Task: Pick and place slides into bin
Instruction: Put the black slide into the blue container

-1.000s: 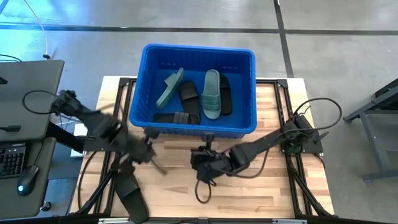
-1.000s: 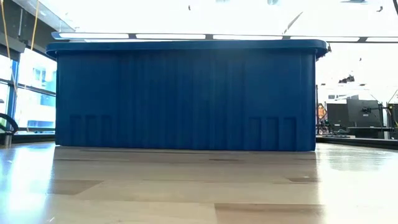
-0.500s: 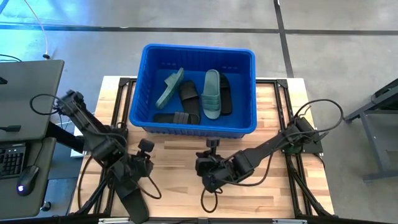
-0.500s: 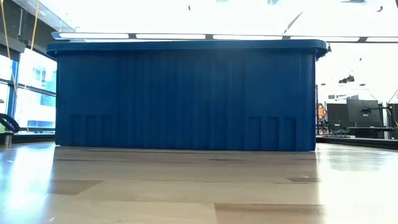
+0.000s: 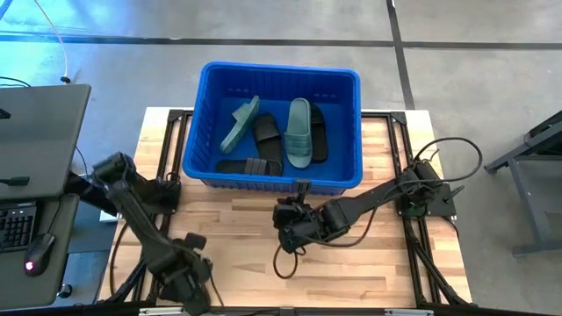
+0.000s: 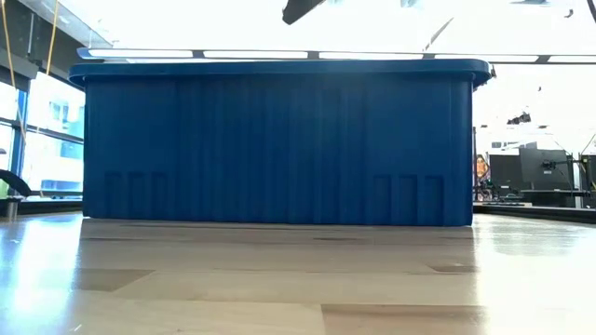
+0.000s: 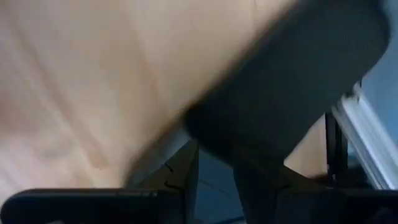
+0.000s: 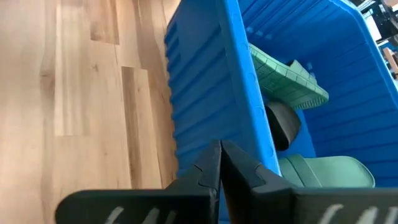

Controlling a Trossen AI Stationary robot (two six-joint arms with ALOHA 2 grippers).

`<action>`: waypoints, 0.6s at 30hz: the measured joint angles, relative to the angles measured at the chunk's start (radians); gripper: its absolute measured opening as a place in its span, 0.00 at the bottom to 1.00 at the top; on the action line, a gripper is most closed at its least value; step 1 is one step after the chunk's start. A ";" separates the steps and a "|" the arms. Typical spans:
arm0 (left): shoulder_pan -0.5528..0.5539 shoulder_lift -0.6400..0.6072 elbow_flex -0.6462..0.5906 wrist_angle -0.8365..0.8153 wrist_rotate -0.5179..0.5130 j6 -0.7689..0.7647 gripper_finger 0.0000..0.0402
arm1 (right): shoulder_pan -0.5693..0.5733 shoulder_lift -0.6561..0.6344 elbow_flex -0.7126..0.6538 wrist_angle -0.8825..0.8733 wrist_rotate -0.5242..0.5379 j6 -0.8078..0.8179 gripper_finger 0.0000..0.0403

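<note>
Overhead, the bin (image 5: 200, 132) stands at the far middle of my table (image 5: 386, 263). Inside lie two green slides (image 5: 299, 132) and three black slides (image 5: 269, 140), the black ones partly covered by the green or by the near wall. The fourth black slide (image 7: 292, 81) is hard to find from above: my left arm covers the table's near left corner where it would lie, and only my left wrist view shows it, as a blurred dark mass close ahead of the camera.

My left gripper (image 5: 189, 279) is low over that corner; its fingers are a little apart, but whether they are around the slide I cannot tell, since they are hidden from above and smeared in the wrist view.

My right gripper (image 5: 301, 187) sits just beside the bin's near wall at mid-table, its fingers (image 8: 208, 171) pressed together on nothing. From table height the bin's wall fills the scene and hides its contents.
</note>
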 joint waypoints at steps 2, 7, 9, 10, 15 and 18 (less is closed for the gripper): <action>-0.002 0.045 0.000 0.000 0.055 0.009 0.21 | -0.011 0.000 0.000 0.000 -0.008 -0.010 0.00; -0.001 0.093 0.002 0.004 0.092 -0.007 0.21 | -0.035 0.000 0.000 0.000 -0.018 -0.038 0.00; -0.001 0.094 0.002 0.004 0.081 -0.048 0.21 | -0.046 0.000 0.000 0.000 -0.019 -0.064 0.00; -0.001 0.094 0.002 0.004 0.081 -0.069 0.21 | -0.050 0.000 0.000 0.000 -0.025 -0.072 0.00; 0.000 0.090 0.002 -0.042 0.067 -0.188 0.21 | -0.077 0.000 0.000 0.003 -0.066 -0.080 0.00; -0.001 0.090 0.002 -0.067 0.073 -0.234 0.21 | -0.091 0.000 0.000 0.005 -0.069 -0.081 0.00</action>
